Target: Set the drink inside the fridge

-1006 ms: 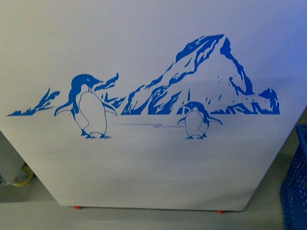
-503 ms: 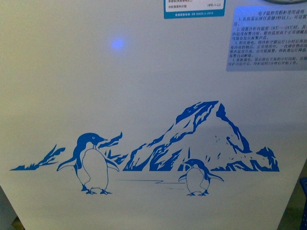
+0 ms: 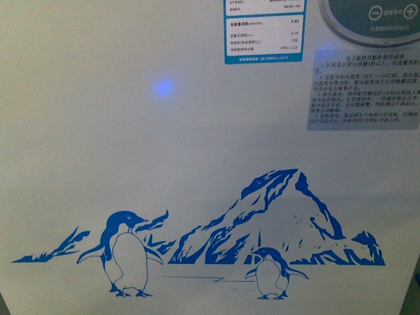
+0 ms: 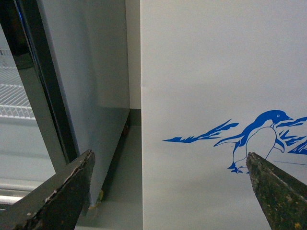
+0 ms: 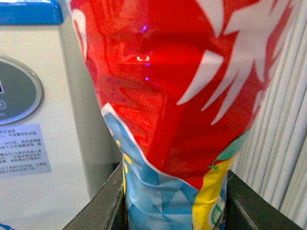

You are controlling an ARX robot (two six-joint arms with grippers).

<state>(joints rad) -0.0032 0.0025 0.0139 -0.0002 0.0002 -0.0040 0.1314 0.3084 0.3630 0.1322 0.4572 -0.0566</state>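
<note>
Red-labelled drink (image 5: pixel 182 96) is clamped between the dark fingers (image 5: pixel 103 203) of the right gripper (image 5: pixel 177 201), near the fridge (image 3: pixel 98 131) corner that carries the round grey control panel (image 5: pixel 14 96). On the other arm, the left gripper (image 4: pixel 169 160) stands wide open and empty, facing the penguin picture (image 4: pixel 261 139) beside the grey cabinet (image 4: pixel 86 72).

The fridge (image 3: pixel 79 131) has a white sticker with a blue edge (image 3: pixel 264 31) on its front, and the number 0.62 can be read there. The round grey panel (image 3: pixel 371 23) shows a minus sign and a plus sign. The grey sticker (image 3: pixel 364 88) has Chinese writing too blurry to read, and the big white marks on the drink (image 5: pixel 177 86) are cut off.
</note>
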